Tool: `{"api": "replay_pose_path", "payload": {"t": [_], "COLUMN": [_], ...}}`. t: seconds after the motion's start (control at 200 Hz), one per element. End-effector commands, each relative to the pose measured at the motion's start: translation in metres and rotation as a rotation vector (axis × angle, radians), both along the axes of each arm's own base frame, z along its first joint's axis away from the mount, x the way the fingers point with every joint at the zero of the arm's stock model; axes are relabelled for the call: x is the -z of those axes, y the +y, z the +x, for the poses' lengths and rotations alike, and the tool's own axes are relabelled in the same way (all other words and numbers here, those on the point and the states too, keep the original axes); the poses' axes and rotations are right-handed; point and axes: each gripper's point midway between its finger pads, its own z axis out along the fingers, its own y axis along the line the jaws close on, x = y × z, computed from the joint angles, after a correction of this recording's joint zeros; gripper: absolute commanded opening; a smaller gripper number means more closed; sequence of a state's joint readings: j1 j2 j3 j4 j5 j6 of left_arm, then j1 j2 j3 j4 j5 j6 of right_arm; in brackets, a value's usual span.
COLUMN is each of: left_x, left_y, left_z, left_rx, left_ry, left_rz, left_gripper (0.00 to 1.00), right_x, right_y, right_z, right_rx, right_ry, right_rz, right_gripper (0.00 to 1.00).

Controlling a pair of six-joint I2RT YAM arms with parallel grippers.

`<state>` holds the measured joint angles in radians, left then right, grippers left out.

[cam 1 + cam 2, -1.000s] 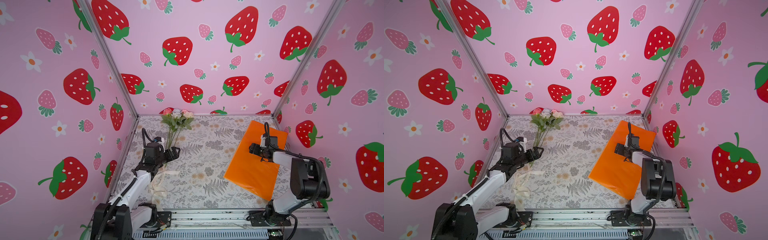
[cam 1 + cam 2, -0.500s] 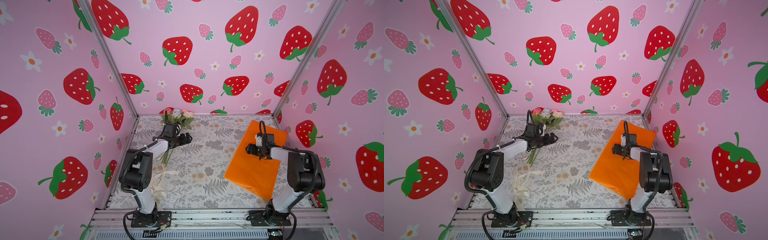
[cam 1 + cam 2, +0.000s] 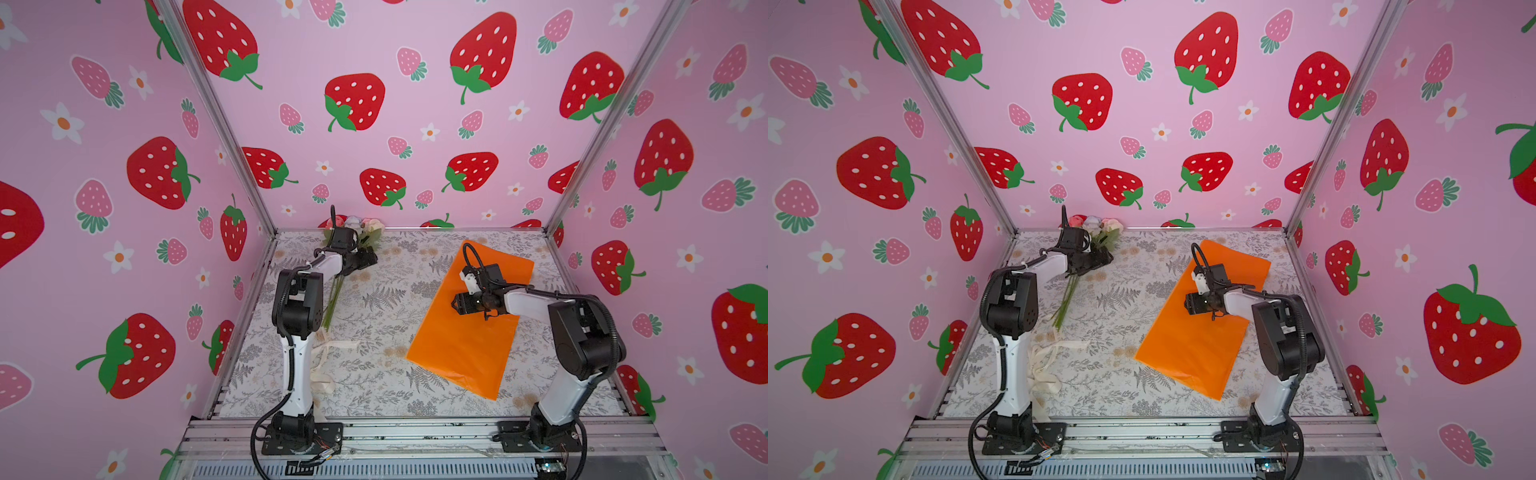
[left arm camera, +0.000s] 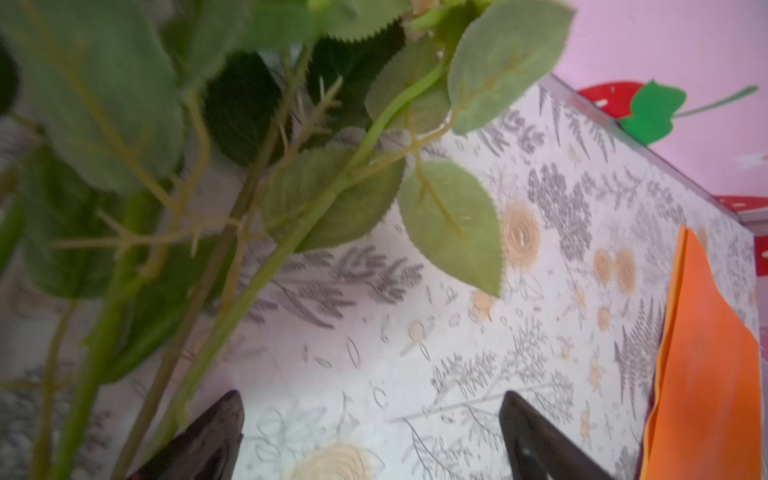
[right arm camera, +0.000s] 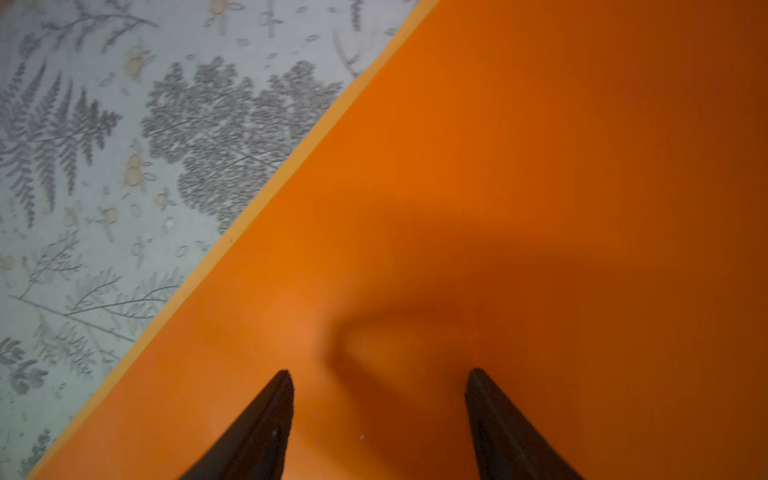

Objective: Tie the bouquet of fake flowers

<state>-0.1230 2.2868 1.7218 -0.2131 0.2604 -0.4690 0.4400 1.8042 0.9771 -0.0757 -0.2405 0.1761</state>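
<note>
Bouquet of fake roses (image 3: 335, 297), pink, white and peach heads, green leaves, thin green stems, lies on the fern-print desk (image 3: 382, 299) at far left, heads against the back wall. Left jaws are wide open, hold nothing and sit low over the leafy part. Only the left wrist view shows the stems (image 4: 257, 286) passing just beside one black fingertip (image 4: 224, 419), with bare desk in the gap. Right jaws are partly spread over the flat orange paper sheet (image 3: 461, 345). Only the right wrist view shows a small raised pucker of paper (image 5: 374, 332) between the fingertips (image 5: 278, 399), not pinched. Loose cream ribbon (image 3: 324, 368) shows in both top views only, near the left arm's base.
</note>
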Motion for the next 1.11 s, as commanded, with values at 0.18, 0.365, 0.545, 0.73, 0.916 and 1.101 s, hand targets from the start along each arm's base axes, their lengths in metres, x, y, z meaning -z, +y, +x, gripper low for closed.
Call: {"api": "replay_pose_path", "payload": {"t": [0.18,0.365,0.545,0.73,0.916,1.101], "left_x": [0.025,0.019,-0.011,-0.057,-0.063,-0.041], "left_y": [0.064,0.091,0.070,0.018,-0.010,-0.041], "left_z": [0.005,-0.005,-0.013,-0.045,-0.106,-0.187], "left_rx": [-0.190,-0.257,-0.162,0.006,0.077,0.140], "left_ry": [0.100,0.109,0.043,-0.022,0.028,0.105], "left_rz": [0.022,0.052,-0.033,-0.111,-0.102,-0.193], "left_gripper": [0.97,0.97,0.95,0.93,0.93,0.92], "right_x": [0.048,0.055,0.040,-0.030,-0.069,-0.058], "right_y": [0.068,0.106,0.132,0.137,0.076,-0.003], "right_z": [-0.089,-0.116,-0.125,-0.097,-0.077,-0.088], "right_rx": [-0.318,-0.476,-0.528,-0.356,-0.043,0.181], "right_ry": [0.185,0.180,0.126,-0.043,-0.115,-0.020], "right_rz": [-0.075,-0.087,-0.061,0.037,0.102,0.266], "right_gripper": [0.68,0.68,0.69,0.73,0.75,0.74]}}
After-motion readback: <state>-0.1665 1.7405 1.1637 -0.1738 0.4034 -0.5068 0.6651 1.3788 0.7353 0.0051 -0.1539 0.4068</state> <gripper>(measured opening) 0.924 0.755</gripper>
